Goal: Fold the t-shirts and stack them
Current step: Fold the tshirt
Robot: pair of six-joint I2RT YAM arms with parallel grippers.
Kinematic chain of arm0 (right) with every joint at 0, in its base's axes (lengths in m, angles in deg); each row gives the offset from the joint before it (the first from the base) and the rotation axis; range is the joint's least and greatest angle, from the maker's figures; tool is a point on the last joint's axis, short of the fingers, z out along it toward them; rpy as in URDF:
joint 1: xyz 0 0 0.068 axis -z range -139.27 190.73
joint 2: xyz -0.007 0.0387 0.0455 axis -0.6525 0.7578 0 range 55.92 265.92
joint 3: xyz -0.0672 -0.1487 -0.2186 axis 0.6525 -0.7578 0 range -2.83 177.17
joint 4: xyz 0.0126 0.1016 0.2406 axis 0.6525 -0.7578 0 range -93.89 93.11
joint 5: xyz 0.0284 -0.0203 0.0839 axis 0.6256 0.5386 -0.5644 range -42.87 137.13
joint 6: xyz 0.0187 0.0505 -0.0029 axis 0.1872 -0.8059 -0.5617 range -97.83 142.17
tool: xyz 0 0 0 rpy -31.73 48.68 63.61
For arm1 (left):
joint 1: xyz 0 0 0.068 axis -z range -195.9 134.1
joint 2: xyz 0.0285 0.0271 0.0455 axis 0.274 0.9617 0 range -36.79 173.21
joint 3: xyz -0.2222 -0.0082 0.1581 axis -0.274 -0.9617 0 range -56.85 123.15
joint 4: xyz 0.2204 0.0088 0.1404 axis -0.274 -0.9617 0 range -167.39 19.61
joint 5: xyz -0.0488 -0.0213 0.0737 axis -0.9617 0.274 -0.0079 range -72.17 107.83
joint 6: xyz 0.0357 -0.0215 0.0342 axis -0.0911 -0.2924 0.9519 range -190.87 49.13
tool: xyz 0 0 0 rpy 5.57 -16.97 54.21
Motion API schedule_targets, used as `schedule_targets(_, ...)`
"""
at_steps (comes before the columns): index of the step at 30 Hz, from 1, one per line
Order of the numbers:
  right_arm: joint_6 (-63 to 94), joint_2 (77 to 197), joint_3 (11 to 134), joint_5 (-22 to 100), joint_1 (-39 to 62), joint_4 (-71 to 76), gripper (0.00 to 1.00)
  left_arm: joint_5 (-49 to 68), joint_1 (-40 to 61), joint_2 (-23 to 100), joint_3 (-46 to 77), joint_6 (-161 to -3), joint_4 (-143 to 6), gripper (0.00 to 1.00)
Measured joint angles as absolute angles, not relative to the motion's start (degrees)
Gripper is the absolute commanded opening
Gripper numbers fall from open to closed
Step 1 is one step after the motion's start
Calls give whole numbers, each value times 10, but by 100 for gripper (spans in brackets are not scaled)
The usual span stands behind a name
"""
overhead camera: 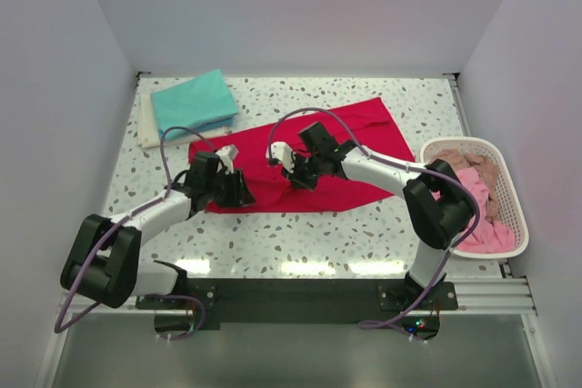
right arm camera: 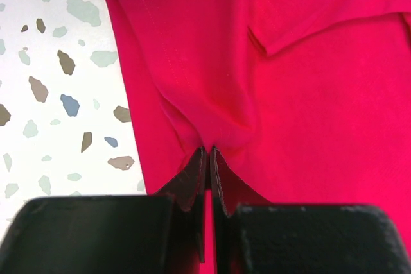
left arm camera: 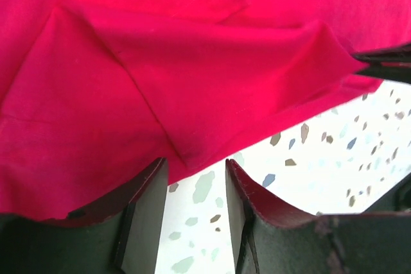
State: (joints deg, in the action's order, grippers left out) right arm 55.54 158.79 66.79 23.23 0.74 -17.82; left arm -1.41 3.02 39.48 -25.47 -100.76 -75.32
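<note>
The crimson-red t-shirt lies spread across the middle of the table, partly folded. My right gripper is shut on a pinch of its fabric near the shirt's middle, with the jaws closed at the fold. Its fingertips also show in the left wrist view, holding a raised corner of the red shirt. My left gripper is open at the shirt's near-left edge. Its gap holds only bare table, with the red hem just beyond the tips.
A folded teal t-shirt lies on a cream one at the back left. A white mesh basket at the right edge holds pink t-shirts. The speckled table shows in front of the red shirt.
</note>
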Motion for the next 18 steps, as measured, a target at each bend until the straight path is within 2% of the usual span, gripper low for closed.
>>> schedule_targets(6,556,1588,668,229,10,-178,1,13,59,360,-196,-868,-800,48)
schedule_targets(11,556,1588,668,222,12,-178,1,15,66,333,-163,-665,-826,51)
schedule_targets(18,555,1588,668,203,23,-179,1,-29,66,320,-177,-409,-846,41)
